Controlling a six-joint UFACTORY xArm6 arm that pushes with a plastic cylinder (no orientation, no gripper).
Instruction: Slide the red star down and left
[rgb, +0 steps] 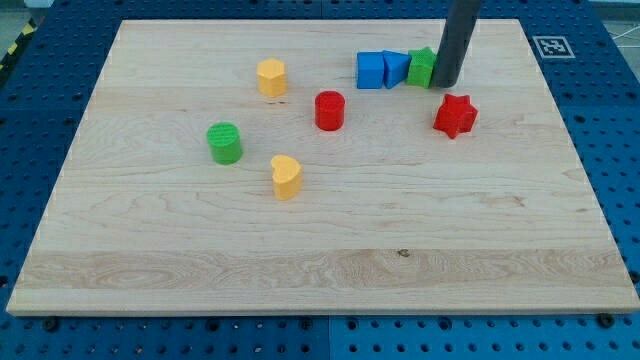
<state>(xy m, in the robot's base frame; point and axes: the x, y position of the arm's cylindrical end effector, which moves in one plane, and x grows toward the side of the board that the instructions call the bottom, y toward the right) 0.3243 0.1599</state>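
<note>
The red star (455, 115) lies on the wooden board (320, 250) at the upper right. My tip (445, 83) is at the end of the dark rod, just above and slightly left of the star, with a small gap between them. The tip stands against the right side of a green block (421, 66), whose shape is partly hidden by the rod.
Two blue blocks (371, 70) (396, 68) sit in a row left of the green block. A red cylinder (329, 110) is at centre top. A yellow hexagon (271, 76), a green cylinder (225, 143) and a yellow heart (286, 176) lie to the left.
</note>
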